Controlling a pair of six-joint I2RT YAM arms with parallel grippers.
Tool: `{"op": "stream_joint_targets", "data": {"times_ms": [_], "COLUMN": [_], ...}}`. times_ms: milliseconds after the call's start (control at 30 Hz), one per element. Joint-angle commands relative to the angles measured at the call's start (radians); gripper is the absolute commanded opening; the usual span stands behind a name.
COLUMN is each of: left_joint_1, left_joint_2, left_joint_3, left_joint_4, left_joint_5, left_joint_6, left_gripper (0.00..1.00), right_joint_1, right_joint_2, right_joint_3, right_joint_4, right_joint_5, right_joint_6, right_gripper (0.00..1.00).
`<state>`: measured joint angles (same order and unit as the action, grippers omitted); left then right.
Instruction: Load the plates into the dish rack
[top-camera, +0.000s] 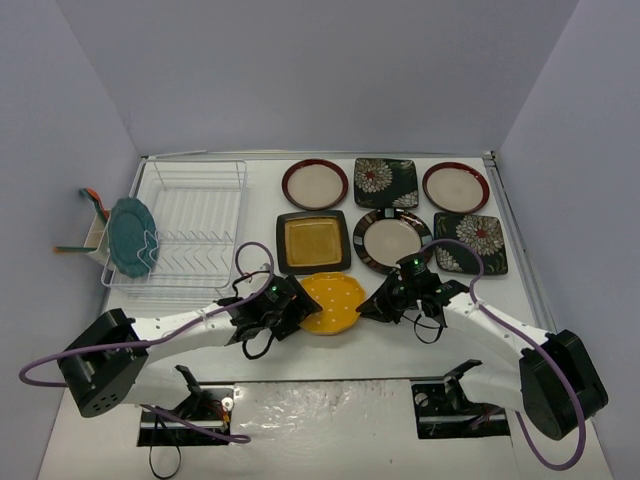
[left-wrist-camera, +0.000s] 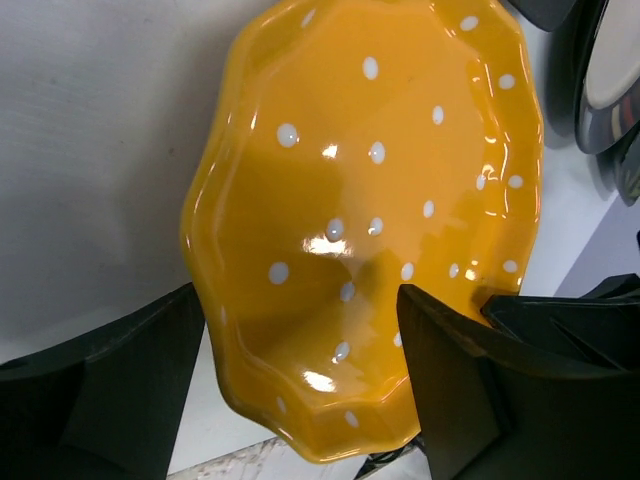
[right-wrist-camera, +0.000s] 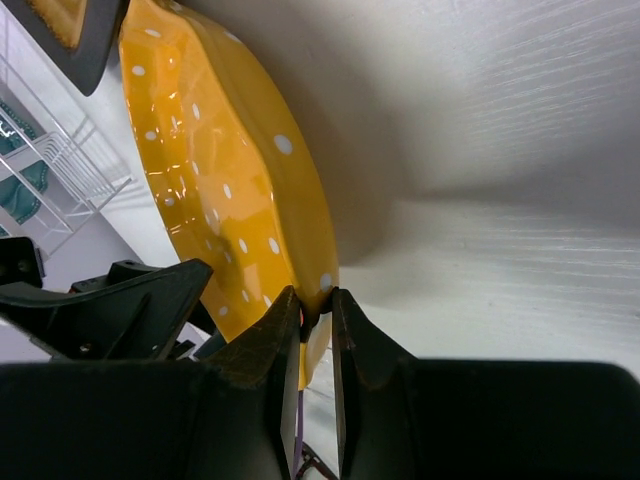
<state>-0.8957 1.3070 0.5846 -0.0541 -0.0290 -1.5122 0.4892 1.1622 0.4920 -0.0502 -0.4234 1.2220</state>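
Right gripper (right-wrist-camera: 312, 318) is pinched shut on the rim of the scalloped yellow plate with white dots (right-wrist-camera: 215, 190), one finger on each face, so that the plate stands tilted with that edge raised off the white table (right-wrist-camera: 500, 150). In the overhead view this plate sits at the near middle of the table, between the two arms and just in front of the square black plate with an amber centre (top-camera: 313, 241).

Opposite it, the left gripper (left-wrist-camera: 300, 295) has its jaws wide apart, a black finger (left-wrist-camera: 120, 380) on either side of the plate's lower part; whether either finger touches the rim cannot be told.

To the far left stands the clear wire dish rack (top-camera: 200, 215), holding a scalloped teal plate (top-camera: 130, 237) upright at its left end. Five more plates lie flat to the right of the rack: two round cream ones with red rims (top-camera: 315, 183), two square black floral ones (top-camera: 386, 182), and a round cream one with a dark rim (top-camera: 392, 241).
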Motion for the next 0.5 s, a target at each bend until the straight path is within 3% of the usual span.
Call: {"op": "stream_joint_targets", "data": {"times_ms": [0,367,467], "left_joint_1": [-0.014,-0.026,-0.028], "left_joint_2": [0.013,-0.026,-0.061], "left_joint_3": [-0.008,-0.067,-0.07], "left_joint_4": [0.134,0.188,0.153], "left_joint_5": [-0.012,-0.063,-0.079], "left_joint_6": [-0.081,-0.177,-0.181], "left_gripper": [0.64,0.16,0.02], "right_joint_1": [-0.011,-0.013,-0.015], "right_joint_2": [-0.048,-0.072,-0.084], "right_joint_3": [0.031,0.001,-0.024], "right_joint_4": [0.164,0.171,0.166], "right_joint_5": [-0.122,-0.145,-0.15], "right_joint_6": [0.054,0.049,0.035], "right_gripper": [0.0,0.0,0.17]}}
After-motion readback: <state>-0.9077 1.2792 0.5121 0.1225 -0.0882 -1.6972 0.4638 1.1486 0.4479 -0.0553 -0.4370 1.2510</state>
